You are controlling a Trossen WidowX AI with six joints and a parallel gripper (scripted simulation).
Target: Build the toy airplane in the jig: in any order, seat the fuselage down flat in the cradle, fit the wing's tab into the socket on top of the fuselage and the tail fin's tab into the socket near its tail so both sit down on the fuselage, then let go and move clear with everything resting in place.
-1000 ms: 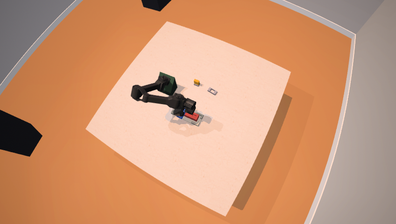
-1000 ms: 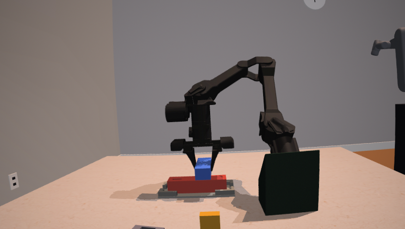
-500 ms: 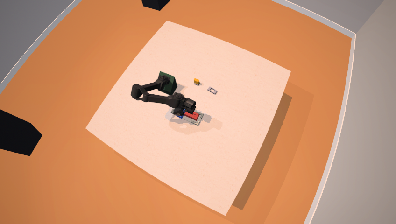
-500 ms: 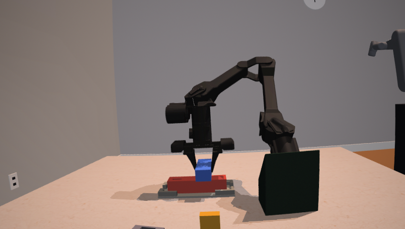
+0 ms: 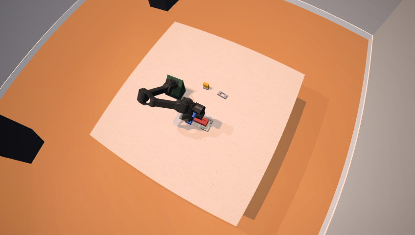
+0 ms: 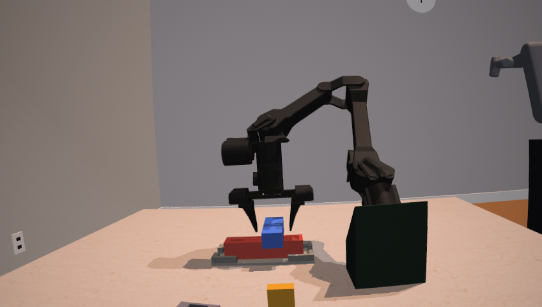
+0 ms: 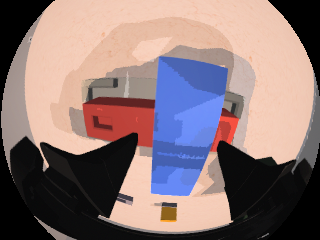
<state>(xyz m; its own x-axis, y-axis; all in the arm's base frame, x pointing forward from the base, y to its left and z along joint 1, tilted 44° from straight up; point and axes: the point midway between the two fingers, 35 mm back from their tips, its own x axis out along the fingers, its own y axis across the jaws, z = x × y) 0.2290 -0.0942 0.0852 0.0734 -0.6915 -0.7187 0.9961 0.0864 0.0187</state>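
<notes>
The red fuselage (image 5: 201, 121) (image 6: 241, 245) (image 7: 116, 119) lies flat in the grey jig cradle (image 5: 210, 124) (image 6: 262, 259) (image 7: 107, 86). The blue wing (image 5: 188, 122) (image 6: 272, 233) (image 7: 187, 127) sits across the top of the fuselage. My gripper (image 6: 272, 223) (image 7: 180, 142) is open, its fingertips on either side of the wing's top and clear of it. The orange tail fin (image 5: 206, 85) (image 6: 280, 294) (image 7: 168, 212) stands apart on the table, nearer the front in the exterior view.
The dark green arm base block (image 5: 175, 86) (image 6: 387, 243) stands right of the jig. A small grey frame plate (image 5: 222, 94) (image 6: 195, 304) (image 7: 124, 198) lies near the tail fin. The table top (image 5: 203, 163) drops off to the orange floor (image 5: 58, 174).
</notes>
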